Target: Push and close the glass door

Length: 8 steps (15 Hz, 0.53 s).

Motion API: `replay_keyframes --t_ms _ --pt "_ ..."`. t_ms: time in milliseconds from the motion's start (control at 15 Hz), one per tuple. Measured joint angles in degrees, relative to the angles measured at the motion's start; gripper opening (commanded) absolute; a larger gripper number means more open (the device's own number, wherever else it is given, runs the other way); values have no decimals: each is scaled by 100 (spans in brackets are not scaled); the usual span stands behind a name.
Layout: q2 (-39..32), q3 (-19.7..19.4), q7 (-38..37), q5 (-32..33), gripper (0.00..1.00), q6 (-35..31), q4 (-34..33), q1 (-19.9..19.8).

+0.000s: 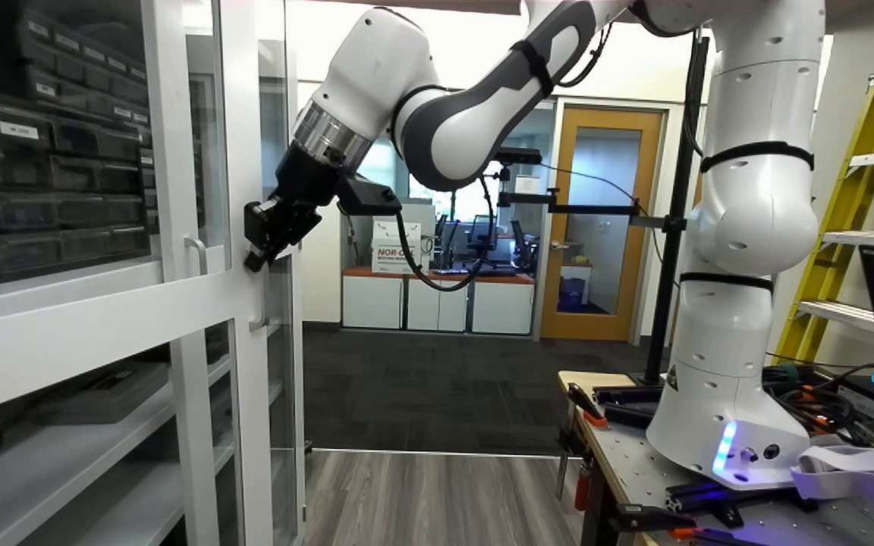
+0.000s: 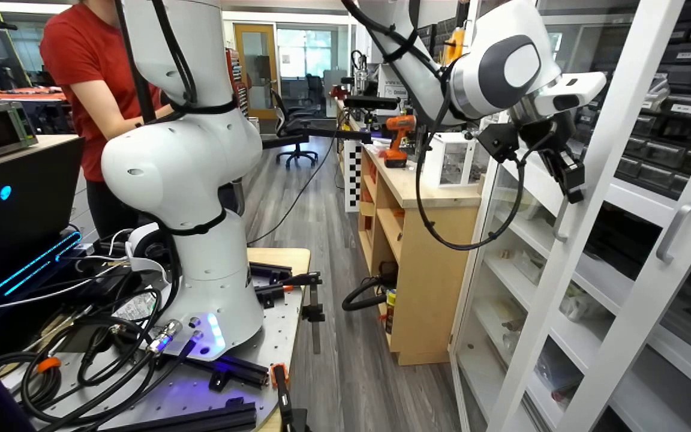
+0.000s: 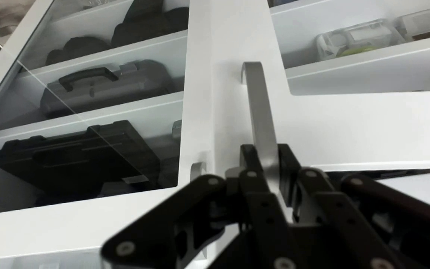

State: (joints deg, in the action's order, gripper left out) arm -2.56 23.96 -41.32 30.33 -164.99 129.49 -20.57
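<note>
In an exterior view, the tall white-framed clear-glass cabinet door (image 1: 103, 331) stood ajar at the left, and the white robot arm (image 1: 467, 140) reached over from the right. The black two-fingered gripper (image 3: 268, 154) was clamped on the door's flat silver handle (image 3: 258, 101), one fingertip (image 3: 249, 154) on either side.

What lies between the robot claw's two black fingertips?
The wrist view shows the grey metal handle of the white-framed glass door between those fingertips; whether they touch it is unclear.
</note>
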Motion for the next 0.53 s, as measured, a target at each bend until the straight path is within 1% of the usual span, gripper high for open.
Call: replay_keyframes --t_ms 533 --pt "-1189 -84 980 -3 5 14 -1348 1"
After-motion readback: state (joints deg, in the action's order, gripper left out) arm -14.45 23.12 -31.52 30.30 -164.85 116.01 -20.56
